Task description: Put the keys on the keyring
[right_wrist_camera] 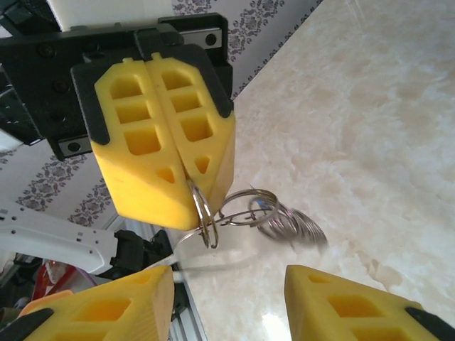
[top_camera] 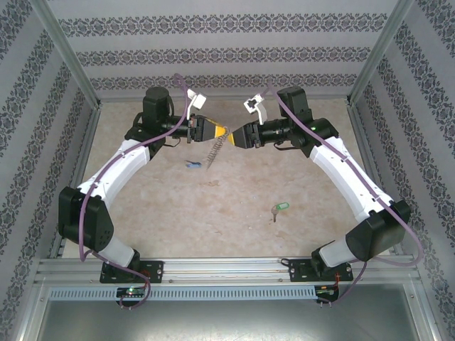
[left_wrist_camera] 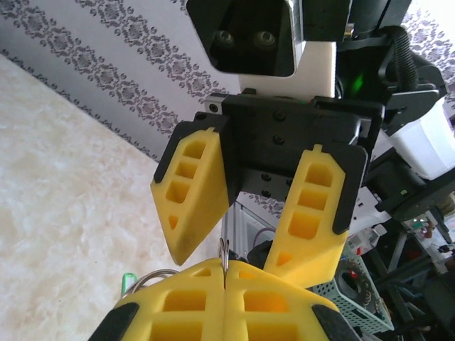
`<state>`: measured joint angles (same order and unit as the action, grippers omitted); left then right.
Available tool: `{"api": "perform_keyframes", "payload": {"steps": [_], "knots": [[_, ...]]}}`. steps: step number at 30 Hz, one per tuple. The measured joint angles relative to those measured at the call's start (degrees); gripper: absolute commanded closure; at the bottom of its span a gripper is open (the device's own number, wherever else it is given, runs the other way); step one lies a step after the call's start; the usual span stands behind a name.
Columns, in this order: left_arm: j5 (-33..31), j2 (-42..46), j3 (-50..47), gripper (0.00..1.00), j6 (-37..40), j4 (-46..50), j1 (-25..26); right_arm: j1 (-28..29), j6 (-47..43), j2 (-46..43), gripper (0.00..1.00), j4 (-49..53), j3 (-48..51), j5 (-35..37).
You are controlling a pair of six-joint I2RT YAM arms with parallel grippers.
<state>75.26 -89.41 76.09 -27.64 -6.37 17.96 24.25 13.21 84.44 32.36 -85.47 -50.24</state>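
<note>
Top external: 2 arms are reaching forward from their bases and bending inward, so the wrists are facing each other above the far middle of the table [top_camera: 213,213]. The left gripper [top_camera: 222,132] is pointing right, jaws together and clamping the top of the keyring [top_camera: 212,150], whose grey coil is hanging down below it. The right gripper [top_camera: 237,136] is pointing left, its tip sitting just beside the left one. The key [top_camera: 277,209], silver with a green tag, is lying flat on the table, well apart from both grippers and nearer the right arm. A small blue piece [top_camera: 190,165] is showing below and left of the loop; whether it is dangling or lying cannot be told. Left wrist: the left arm's 2 yellow fingers [left_wrist_camera: 185,305] are pressing together on a thin loop of the keyring, while the right gripper is facing them with jaws standing apart. Right wrist: the right arm's 2 fingers [right_wrist_camera: 106,309] are standing apart, gripping nothing; opposite, the left gripper is pinching the keyring at its tips, coils trailing right above the tabletop.
</note>
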Motion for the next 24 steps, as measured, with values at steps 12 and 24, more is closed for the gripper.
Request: {"api": "perform_keyframes", "payload": {"steps": [12,24], "knots": [[0.8,0.0,-0.8,1.0,-3.6,-4.6,0.8,-0.5,3.0,0.0,0.62,-3.1,-0.5,-3.5],[0.4,0.2,-0.8,1.0,0.3,0.2,1.7,-1.0,7.1,0.0,0.88,-8.9,1.1,-4.9]]}}
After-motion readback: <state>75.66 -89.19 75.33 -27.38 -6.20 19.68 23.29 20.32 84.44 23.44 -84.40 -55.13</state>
